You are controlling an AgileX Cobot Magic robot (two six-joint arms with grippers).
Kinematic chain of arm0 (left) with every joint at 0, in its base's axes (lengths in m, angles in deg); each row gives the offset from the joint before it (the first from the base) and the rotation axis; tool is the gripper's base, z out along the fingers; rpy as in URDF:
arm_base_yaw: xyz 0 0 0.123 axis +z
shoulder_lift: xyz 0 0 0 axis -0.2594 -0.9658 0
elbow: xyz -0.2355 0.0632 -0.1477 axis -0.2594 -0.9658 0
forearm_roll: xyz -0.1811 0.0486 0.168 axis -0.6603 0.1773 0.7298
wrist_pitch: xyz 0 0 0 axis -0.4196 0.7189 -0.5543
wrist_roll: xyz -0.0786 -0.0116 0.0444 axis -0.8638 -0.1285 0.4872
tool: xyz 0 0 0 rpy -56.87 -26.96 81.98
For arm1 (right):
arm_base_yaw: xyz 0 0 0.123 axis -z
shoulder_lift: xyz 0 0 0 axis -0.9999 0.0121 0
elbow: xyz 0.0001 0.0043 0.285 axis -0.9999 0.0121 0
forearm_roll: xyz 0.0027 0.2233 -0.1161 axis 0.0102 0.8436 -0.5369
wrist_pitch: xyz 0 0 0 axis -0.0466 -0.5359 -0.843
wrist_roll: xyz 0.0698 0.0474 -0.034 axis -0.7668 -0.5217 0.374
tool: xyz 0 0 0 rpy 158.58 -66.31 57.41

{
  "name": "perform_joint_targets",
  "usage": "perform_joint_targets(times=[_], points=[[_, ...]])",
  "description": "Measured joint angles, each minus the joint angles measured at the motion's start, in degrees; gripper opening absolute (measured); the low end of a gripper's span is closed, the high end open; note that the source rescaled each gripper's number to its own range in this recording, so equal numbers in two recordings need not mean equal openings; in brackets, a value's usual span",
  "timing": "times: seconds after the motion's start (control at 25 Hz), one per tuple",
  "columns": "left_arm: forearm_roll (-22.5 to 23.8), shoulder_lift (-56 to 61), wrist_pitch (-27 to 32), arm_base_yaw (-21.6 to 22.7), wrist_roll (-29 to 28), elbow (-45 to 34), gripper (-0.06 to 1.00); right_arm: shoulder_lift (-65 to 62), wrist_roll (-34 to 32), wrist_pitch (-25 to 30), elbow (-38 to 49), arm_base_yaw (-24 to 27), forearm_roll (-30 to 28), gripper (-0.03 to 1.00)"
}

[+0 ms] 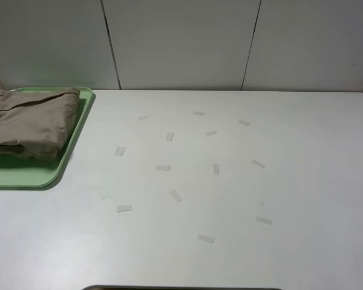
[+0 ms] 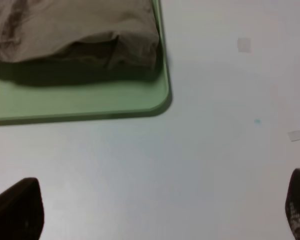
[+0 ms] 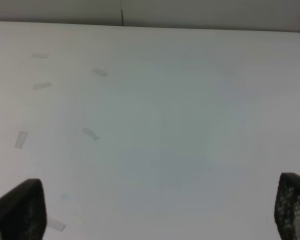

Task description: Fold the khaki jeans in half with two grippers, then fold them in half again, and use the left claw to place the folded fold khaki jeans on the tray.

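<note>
The khaki jeans [image 1: 30, 121] lie folded in a thick bundle on the mint-green tray [image 1: 24, 175] at the table's far left. They also show in the left wrist view [image 2: 75, 35], resting on the tray [image 2: 80, 102]. My left gripper [image 2: 160, 210] is open and empty above bare table, a short way off the tray's corner. My right gripper [image 3: 160, 210] is open and empty over bare table. Neither arm shows in the exterior high view.
Several small strips of clear tape [image 1: 163, 168] are stuck across the white table [image 1: 230, 260]. A white panelled wall [image 1: 181, 42] closes the back. A dark edge [image 1: 181, 288] shows at the table's front.
</note>
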Motion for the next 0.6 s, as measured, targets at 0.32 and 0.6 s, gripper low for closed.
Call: perform_joint_targets(times=[0.32,0.6], points=[[0.13,0.00,-0.15,0.00,-0.39,-0.17,0.95,0.00,0.00,0.00,0.00,0.00,0.00,1.00],[0.18,0.00,-0.15,0.00,-0.39,-0.17,0.95,0.00,0.00,0.00,0.00,0.00,0.00,1.00]])
